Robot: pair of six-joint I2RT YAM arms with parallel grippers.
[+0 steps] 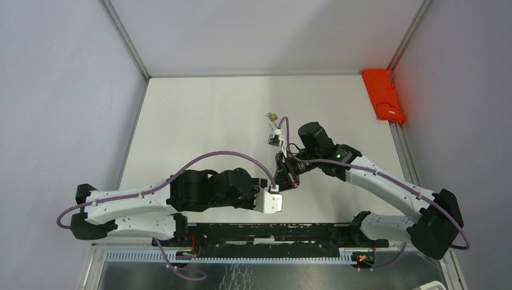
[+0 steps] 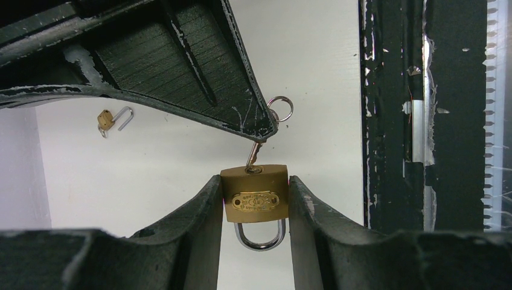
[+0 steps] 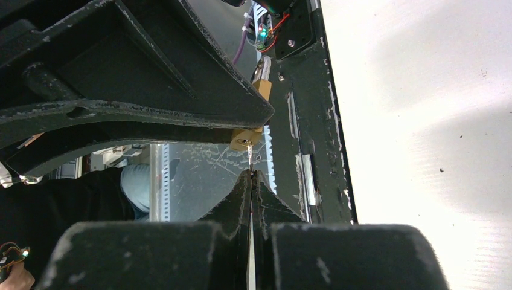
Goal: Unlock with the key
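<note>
Padlock (image 2: 254, 202) of brass is in the middle of the scene, over the white table (image 1: 199, 121) and not far behind the black rail (image 1: 265, 232) that runs along the near edge. The left gripper (image 2: 254, 181) grasps it: the two dark fingers (image 2: 199, 223) press on the left and right side of the brass body. In the left wrist view its steel loop points toward the bottom of the picture, and both of its legs seem to sit in the body. The key (image 2: 255, 156) stands in the keyhole on the opposite face of the padlock, a little tilted. The right gripper (image 3: 250, 178) is clenched on the head of this key, its jaws fully together, and a small key ring (image 2: 281, 109) shows beside its fingertip. Farther on the table, well apart from both arms, lies a second small padlock (image 2: 106, 119); it is unlocked. At the far right edge lies a red cloth (image 1: 384, 96)
</note>
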